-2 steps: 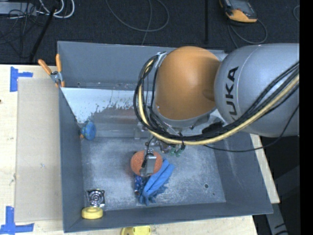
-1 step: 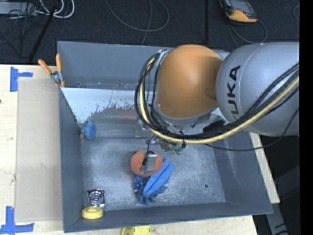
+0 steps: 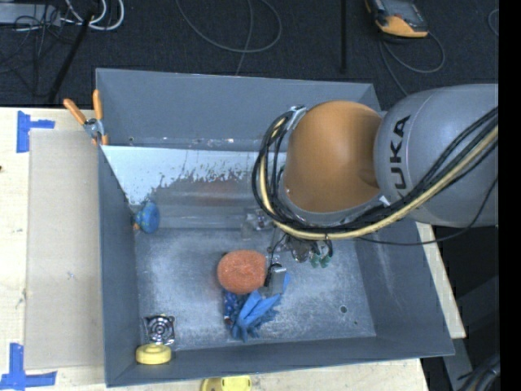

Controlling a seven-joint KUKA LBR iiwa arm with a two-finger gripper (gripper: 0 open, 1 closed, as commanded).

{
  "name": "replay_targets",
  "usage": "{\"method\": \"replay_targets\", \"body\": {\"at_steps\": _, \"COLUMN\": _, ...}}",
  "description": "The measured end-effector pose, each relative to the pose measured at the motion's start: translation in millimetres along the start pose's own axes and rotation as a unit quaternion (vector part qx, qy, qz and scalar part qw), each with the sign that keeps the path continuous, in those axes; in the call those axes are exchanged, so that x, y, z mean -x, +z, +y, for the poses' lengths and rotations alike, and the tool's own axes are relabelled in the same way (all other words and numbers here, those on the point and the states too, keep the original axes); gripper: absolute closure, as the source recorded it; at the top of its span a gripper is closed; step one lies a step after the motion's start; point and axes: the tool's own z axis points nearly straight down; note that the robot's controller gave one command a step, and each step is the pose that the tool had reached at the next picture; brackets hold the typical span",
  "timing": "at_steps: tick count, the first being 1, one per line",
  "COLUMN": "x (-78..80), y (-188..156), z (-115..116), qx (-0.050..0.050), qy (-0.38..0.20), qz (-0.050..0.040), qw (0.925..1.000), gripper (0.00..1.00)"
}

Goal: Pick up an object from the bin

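My gripper point(image 3: 277, 280) hangs low in the middle of the bin, under the arm's orange cover. Its tip sits right beside the right edge of a round, rough orange-red ball point(image 3: 240, 270). Just below the tip lies a crumpled blue thing point(image 3: 251, 312), close to the bin's front wall. Whether the gripper touches either one cannot be seen, and most of it is hidden by the cover.
A small blue ball point(image 3: 148, 217) rests against the left wall. A yellow and silver roller-like thing point(image 3: 157, 340) lies in the front left corner. The arm and its cables cover the bin's back right part.
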Motion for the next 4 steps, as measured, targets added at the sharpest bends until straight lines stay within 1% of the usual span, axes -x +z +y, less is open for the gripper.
{"method": "replay_targets", "body": {"at_steps": 1, "x": 31.3, "y": 27, "z": -11, "qx": 0.0, "qy": 0.052, "qz": 0.0, "qw": 0.9986, "gripper": 0.0}}
{"method": "replay_targets", "body": {"at_steps": 2, "x": -11.3, "y": 40, "z": -23, "qx": 0.0, "qy": -0.106, "qz": 0.0014, "qw": 0.9944, "gripper": 0.0}}
{"method": "replay_targets", "body": {"at_steps": 3, "x": 7.3, "y": 81, "z": -19, "qx": 0.0, "qy": -0.113, "qz": -0.001, "qw": 0.9936, "gripper": 0.0}}
{"method": "replay_targets", "body": {"at_steps": 4, "x": -14.0, "y": 105, "z": -15, "qx": -0.001, "qy": -0.232, "qz": -0.011, "qw": 0.9726, "gripper": 1.0}}
